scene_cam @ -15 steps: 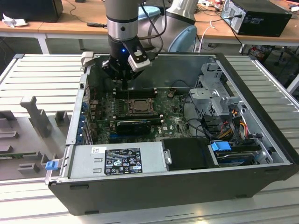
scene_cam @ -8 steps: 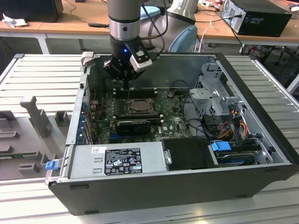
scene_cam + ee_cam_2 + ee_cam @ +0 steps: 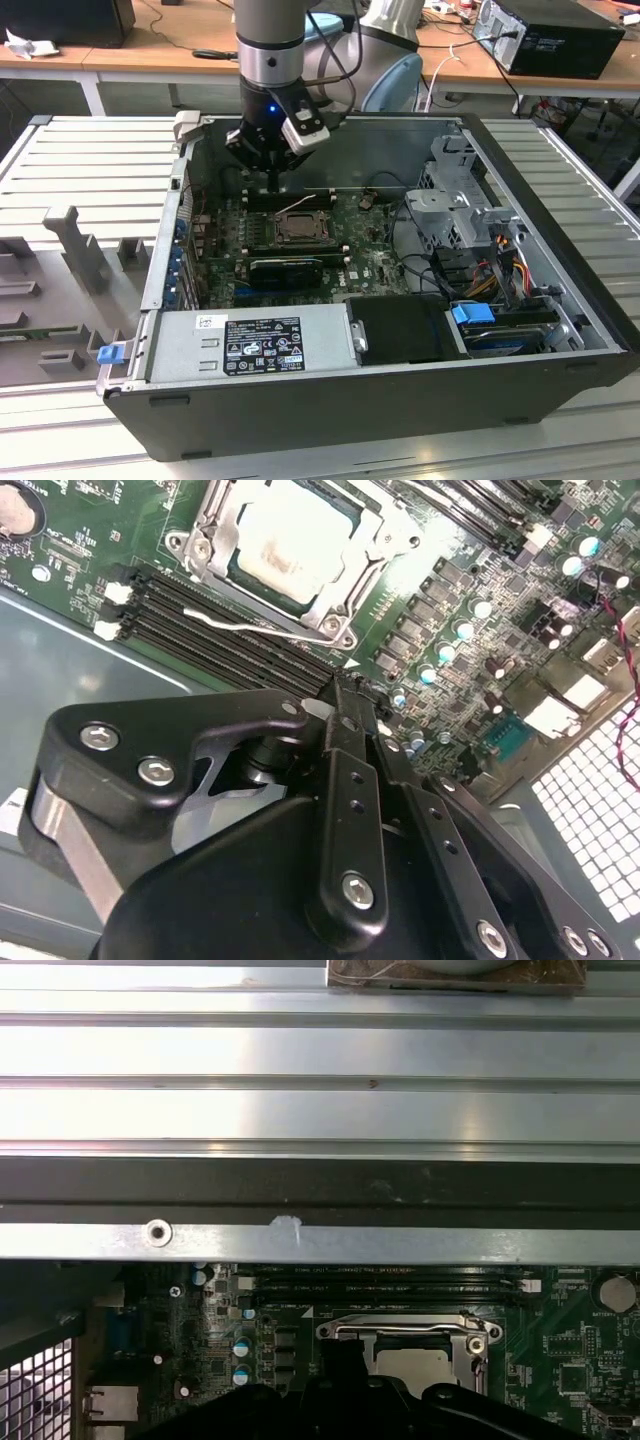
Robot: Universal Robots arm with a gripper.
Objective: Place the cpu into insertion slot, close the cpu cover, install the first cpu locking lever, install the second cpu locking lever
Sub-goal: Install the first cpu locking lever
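One cpu [image 3: 288,542] lies beyond claw [image 3: 345,695].

Workshop backdrop
Ribbed grey tabletop [image 3: 90,160]; behind it a wooden bench [image 3: 160,50] with cables and a black computer case [image 3: 560,35]

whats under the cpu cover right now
The cpu shows through the cpu cover's window, seated in the insertion slot. The slot's pin field is hidden beneath the chip.

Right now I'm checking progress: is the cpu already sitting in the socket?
Yes, in the second wrist view the cpu lies flat in the socket, its pale metal top showing through the cover window.
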